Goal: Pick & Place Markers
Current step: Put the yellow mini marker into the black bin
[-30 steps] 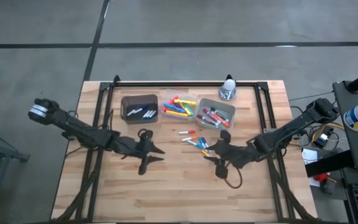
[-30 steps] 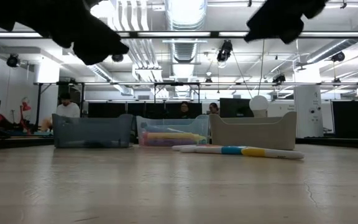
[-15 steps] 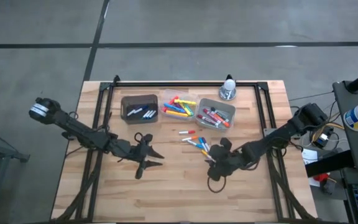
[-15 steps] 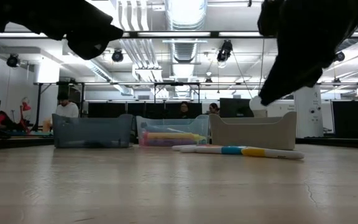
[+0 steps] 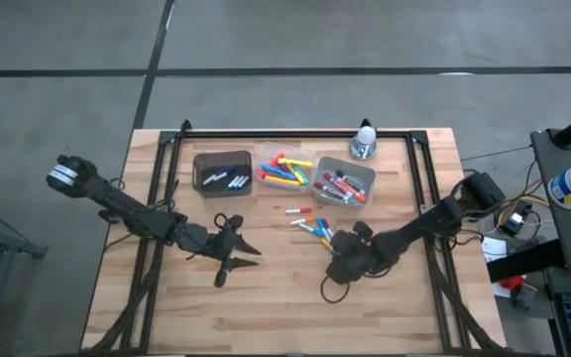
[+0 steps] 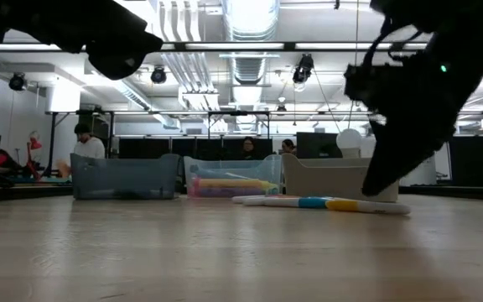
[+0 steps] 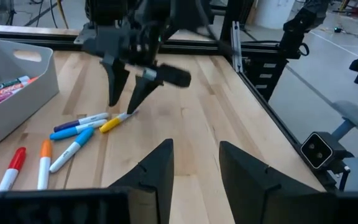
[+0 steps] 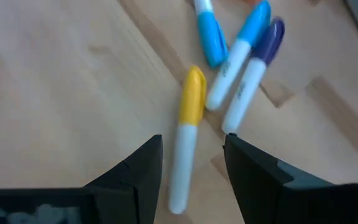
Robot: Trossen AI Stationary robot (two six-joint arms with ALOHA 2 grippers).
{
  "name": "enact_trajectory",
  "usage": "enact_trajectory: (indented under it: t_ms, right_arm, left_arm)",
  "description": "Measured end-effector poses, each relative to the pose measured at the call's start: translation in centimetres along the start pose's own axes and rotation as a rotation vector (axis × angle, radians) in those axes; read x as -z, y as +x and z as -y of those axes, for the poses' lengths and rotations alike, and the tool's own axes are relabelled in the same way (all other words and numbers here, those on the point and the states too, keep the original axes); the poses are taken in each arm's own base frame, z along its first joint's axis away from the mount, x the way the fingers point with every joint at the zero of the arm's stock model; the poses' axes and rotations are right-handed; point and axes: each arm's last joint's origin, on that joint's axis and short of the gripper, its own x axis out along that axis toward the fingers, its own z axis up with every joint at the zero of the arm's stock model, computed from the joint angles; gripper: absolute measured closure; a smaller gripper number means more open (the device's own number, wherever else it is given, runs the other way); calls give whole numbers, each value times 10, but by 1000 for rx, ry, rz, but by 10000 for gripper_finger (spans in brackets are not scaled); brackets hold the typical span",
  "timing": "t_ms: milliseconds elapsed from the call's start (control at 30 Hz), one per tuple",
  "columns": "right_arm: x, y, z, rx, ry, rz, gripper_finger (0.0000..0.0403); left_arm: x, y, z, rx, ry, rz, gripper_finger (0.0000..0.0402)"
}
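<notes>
Several loose markers (image 5: pixel 305 224) lie flat on the wooden table in front of the bins. My right gripper (image 8: pixel 192 142) is open and points steeply down over them. Its fingers stand on either side of a white marker with a yellow cap (image 8: pixel 188 134) without touching it. The left wrist view shows the same gripper (image 7: pixel 123 106) just above that marker (image 7: pixel 112 124). Blue-capped (image 8: pixel 238 46) and purple-capped (image 8: pixel 253 71) markers lie beside it. My left gripper (image 5: pixel 241 253) is open and holds nothing. It hovers nearly level left of the markers, its fingers (image 7: pixel 157 165) facing them.
Three bins stand in a row at the far side: a dark one (image 5: pixel 222 171), a clear one with neon markers (image 5: pixel 285 171) and a grey one with markers (image 5: pixel 343 181). A small metal object (image 5: pixel 365 144) stands behind them. Bare wood lies along the near edge.
My right gripper has come down from well above the table to just over the loose markers. It has tipped steeply downward and rolled as it sank. The markers have not moved.
</notes>
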Motion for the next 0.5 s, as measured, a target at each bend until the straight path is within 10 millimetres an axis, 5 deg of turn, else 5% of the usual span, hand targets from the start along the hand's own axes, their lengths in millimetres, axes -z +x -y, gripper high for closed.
enact_trajectory:
  t_ms: [300,500]
  right_arm:
    - [9,14,-2,28,-1,-60,244]
    - [13,21,-4,22,-23,-99,297]
  left_arm:
    - [-1,0,0,2,-1,8,280]
    - [-1,0,0,0,-7,4,280]
